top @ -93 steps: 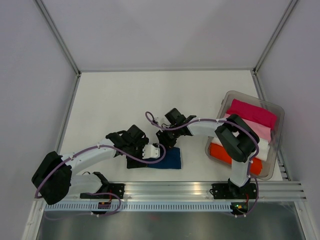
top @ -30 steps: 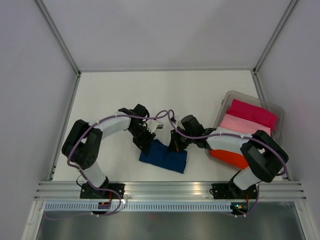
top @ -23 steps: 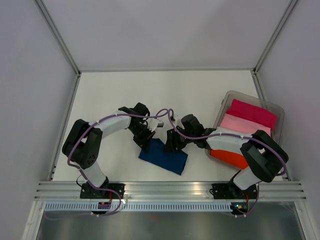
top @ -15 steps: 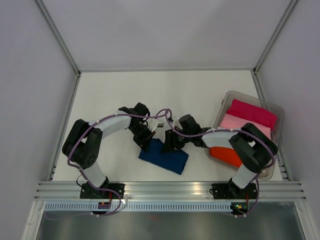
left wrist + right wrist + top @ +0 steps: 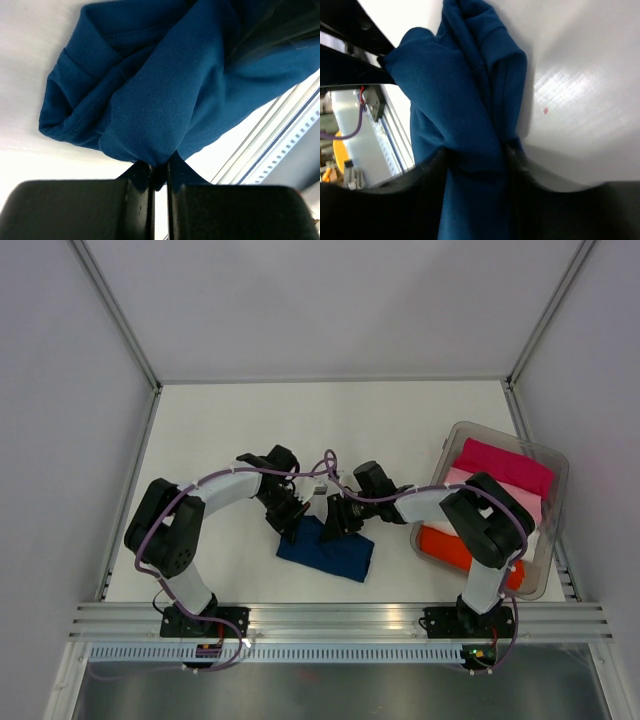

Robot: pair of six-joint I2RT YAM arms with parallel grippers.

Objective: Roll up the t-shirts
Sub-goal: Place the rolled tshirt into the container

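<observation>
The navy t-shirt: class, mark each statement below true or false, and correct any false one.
1. The navy t-shirt lies on the table, outside the bin. True.
2. The left end effector hangs open above the fabric. False: it is shut on a fold of it.
3. Navy fabric fills the gap between the fingers of the right end effector. True.
4. The magenta t-shirt lies beside it on the table. False: it is in the bin.

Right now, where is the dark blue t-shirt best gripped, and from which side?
Likely its far edge, near the two corners, coming down from the far side. The dark blue t-shirt lies folded flat, and that edge is bunched into thick folds that fingers can pinch; the left gripper is shut on one.
</observation>
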